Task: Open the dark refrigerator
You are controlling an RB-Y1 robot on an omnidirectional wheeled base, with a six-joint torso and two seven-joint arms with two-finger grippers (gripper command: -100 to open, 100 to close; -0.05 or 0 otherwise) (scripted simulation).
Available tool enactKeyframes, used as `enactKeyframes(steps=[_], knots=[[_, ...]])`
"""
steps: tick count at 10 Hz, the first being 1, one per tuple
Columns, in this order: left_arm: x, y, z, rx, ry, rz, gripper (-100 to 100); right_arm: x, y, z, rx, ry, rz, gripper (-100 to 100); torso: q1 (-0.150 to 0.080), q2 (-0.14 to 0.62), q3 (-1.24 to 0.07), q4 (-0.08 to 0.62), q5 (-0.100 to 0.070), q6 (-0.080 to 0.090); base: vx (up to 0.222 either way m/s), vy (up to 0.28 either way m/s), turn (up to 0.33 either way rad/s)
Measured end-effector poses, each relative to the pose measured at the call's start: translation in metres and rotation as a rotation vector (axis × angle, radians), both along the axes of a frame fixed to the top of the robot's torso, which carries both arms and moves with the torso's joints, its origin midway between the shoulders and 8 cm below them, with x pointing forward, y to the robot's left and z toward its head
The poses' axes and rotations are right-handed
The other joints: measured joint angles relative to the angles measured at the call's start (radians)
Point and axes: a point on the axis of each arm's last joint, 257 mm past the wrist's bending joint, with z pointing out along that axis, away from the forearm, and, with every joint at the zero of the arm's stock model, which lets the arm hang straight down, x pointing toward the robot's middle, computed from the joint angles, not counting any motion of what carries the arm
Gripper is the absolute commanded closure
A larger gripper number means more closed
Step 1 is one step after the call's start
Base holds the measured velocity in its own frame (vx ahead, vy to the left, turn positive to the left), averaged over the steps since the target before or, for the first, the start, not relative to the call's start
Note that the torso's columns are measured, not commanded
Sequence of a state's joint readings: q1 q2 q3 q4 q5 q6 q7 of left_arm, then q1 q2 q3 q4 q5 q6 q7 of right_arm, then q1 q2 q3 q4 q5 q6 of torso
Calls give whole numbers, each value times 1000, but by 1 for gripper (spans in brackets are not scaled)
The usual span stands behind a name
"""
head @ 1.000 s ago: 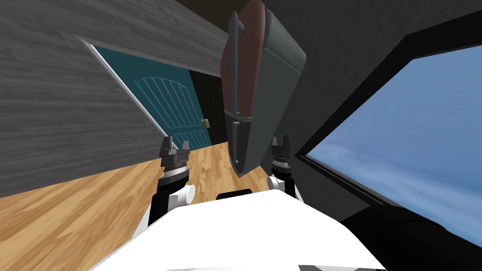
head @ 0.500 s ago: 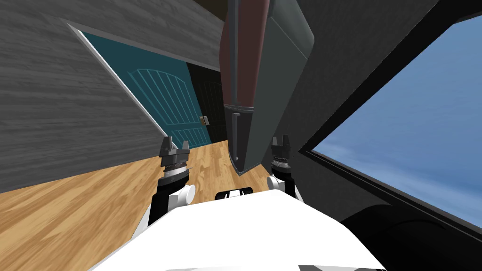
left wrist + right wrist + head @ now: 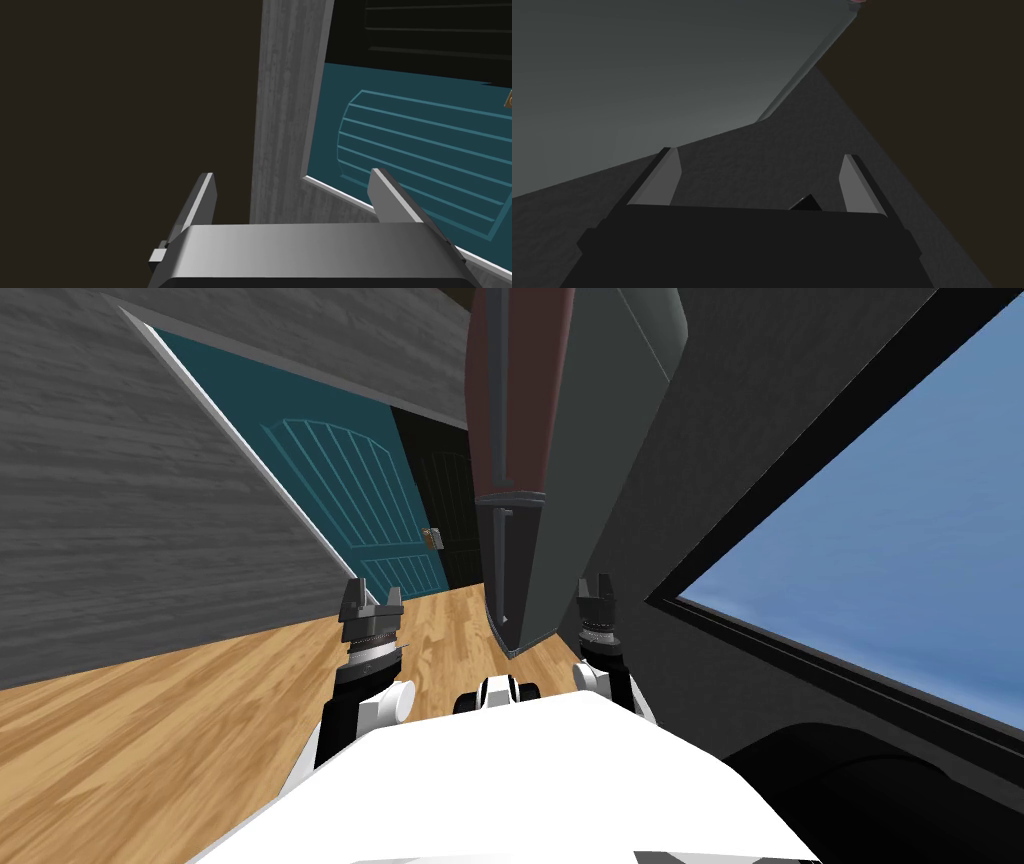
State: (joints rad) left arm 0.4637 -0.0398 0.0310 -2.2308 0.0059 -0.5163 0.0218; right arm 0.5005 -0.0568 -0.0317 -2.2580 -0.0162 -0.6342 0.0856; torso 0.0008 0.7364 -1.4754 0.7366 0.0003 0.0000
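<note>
The refrigerator stood straight ahead of us, between our two arms and a little beyond them. It rose tall from the wooden floor. Its side was dark grey, the upper door on its front was dark red, and a lower door was grey.

The front was turned toward our left, to the side where the teal door was. The long handle ran upright along the upper door, near the edge that was next to the grey side panel.

Our left hand was low, on the front side of the refrigerator, well apart from the handle and far below it. Its fingers were spread and it held nothing. Our right hand was just beside the grey side panel, between the refrigerator and the wall with the window. It was also spread and empty, and it looked along that flat panel.

We judged that the left arm was better placed. The handle lay up and forward from that hand, slightly to its right, with the long axis vertical. The fingers would therefore need to close across the handle from the sides. The right hand had only the side panel in front of it.
</note>
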Motion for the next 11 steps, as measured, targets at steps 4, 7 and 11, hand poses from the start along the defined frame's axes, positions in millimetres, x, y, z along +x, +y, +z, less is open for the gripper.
enactKeyframes(steps=[4, 7, 11], knots=[[0, 0, 0, 0, 0, 0, 0, 4, -1, 1, -182, 34, -47, -100, 0, 1, -1, 1, 0, 0, 44, 51, 20], [0, 0, 0, 0, 0, 0, 0, 6, -5, 4, -347, 55, -119, -100, -1, 2, -1, 1, 0, 0, 53, 59, 25], [0, 0, 0, 0, 0, 0, 0, 10, -18, 12, -601, 72, -249, -100, -1, 1, -1, 1, 0, 0, 72, 73, 30]])
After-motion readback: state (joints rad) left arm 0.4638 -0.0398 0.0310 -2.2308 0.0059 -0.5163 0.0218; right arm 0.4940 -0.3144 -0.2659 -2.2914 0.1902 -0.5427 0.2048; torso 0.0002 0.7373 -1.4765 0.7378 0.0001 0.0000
